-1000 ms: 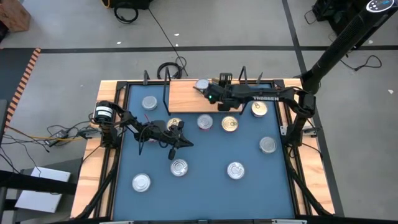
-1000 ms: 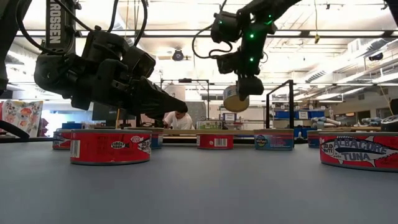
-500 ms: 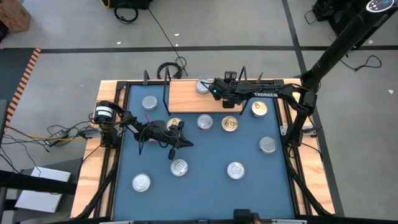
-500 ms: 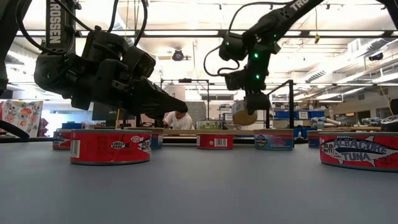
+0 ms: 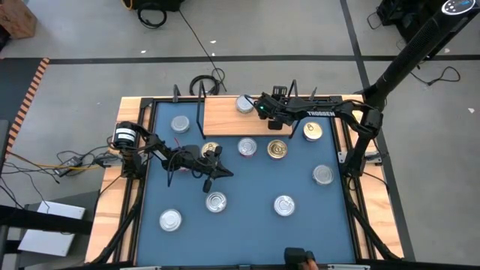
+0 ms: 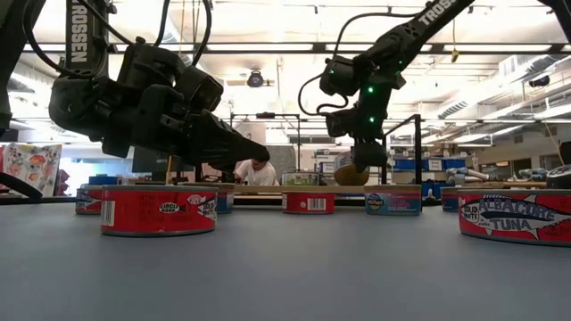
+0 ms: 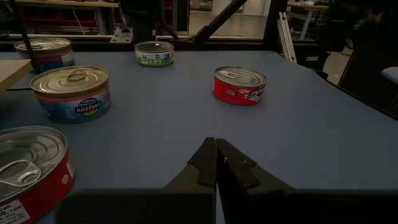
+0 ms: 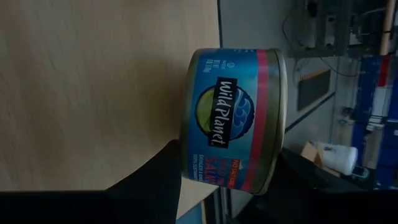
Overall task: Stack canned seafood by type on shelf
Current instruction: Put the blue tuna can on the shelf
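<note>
The right claw (image 5: 248, 105) is reaching over the shelf (image 5: 225, 118), a light wooden board lying along the far edge of the blue tabletop (image 5: 247, 221), and it is gripping a blue Wild Planet tin (image 8: 233, 121) by its flat ends. In the high view that tin (image 5: 244, 103) is sitting at the shelf's far edge, right of the middle of the board's length. In the low view the tin (image 6: 351, 172) is hanging just above the board, and whether it is touching the wood cannot be told. Another tin is standing on the shelf to its left.

The left claw (image 5: 223, 173) is hovering low over the tabletop left of centre, its fingers (image 7: 208, 163) pressed together with nothing between them. A gold-topped tin (image 5: 210, 150) is lying just beyond it, by the shelf's near edge, and a silver-topped tin (image 5: 216, 202) just on its near side.

Other tins are lying scattered and well apart, leaving open lanes of blue between them: one silver (image 5: 180, 124) beside the shelf's left wire upright, two (image 5: 247, 146) (image 5: 277, 150) along the shelf's near edge, one gold (image 5: 313, 132) near the right rim, and three silver (image 5: 323, 175) (image 5: 283, 205) (image 5: 170, 220) toward the near side.
</note>
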Controlling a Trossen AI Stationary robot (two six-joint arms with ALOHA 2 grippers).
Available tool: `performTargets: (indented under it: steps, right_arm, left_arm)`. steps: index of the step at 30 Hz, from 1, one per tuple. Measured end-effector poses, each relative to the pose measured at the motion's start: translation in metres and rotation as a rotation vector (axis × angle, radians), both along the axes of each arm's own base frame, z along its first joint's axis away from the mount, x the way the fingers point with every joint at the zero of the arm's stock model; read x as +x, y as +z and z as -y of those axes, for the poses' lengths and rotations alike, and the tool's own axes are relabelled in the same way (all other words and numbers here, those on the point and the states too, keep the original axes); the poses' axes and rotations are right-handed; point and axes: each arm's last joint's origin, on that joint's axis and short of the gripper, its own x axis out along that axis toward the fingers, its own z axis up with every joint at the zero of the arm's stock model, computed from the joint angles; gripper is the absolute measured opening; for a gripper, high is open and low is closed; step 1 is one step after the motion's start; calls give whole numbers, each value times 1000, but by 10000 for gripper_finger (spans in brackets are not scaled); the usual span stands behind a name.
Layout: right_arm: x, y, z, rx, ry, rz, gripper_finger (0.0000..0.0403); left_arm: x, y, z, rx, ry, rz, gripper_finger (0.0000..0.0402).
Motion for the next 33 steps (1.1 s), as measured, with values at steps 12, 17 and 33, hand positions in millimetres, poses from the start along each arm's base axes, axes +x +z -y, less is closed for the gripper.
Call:
performTargets:
  steps: [12, 17, 33]
  right_arm:
    - [3, -1, -5, 3, 2, 21, 331]
    - [4, -1, -8, 4, 12, 22, 346]
    - [1, 56, -3, 156, -71, 406, 195]
  left_arm:
    - [0, 0, 0, 0, 0, 0, 5]
    - [0, 0, 0, 0, 0, -1, 5]
    - [0, 0, 0, -3, 1, -2, 5]
